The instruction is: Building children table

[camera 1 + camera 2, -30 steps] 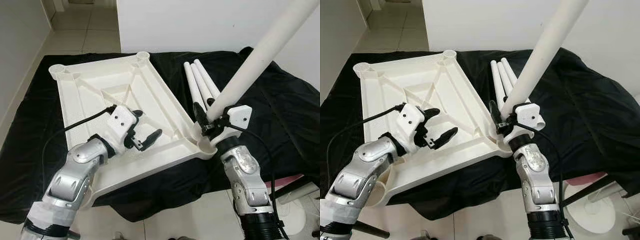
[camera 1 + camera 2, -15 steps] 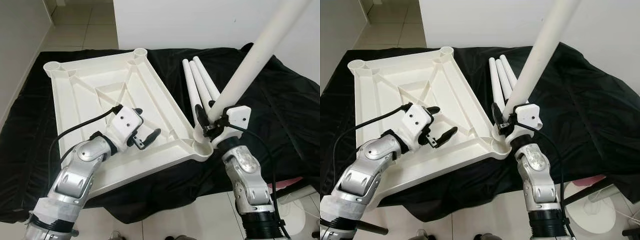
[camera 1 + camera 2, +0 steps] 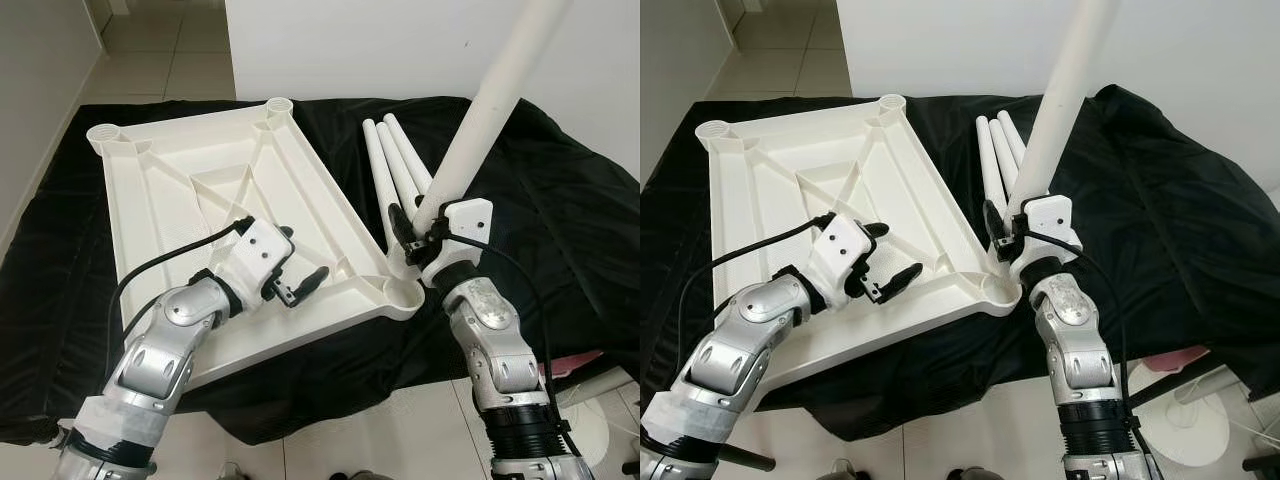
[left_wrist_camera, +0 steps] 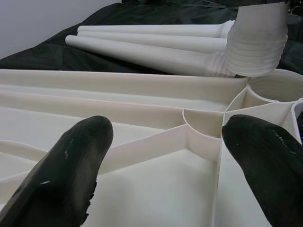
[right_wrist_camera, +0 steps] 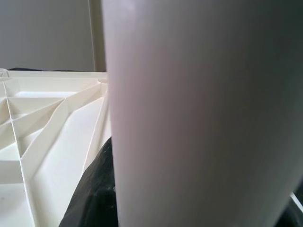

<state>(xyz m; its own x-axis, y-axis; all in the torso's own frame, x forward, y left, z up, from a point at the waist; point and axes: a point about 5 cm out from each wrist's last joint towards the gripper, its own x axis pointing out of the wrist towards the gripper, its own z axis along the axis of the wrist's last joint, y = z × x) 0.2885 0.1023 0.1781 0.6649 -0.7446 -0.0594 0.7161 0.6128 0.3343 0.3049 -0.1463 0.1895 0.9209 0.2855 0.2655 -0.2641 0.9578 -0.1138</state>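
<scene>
Three loose white legs lie side by side on a black cloth, just beside an upside-down white tabletop. The right gripper pinches a fourth leg, held tilted above the tabletop's near corner socket. The left gripper hovers over the tabletop's ribbed underside, its fingers spread apart.

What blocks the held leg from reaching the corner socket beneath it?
Nothing visible does. The right hand holds the table leg with its threaded end just above the open corner socket of the upturned tabletop.
</scene>
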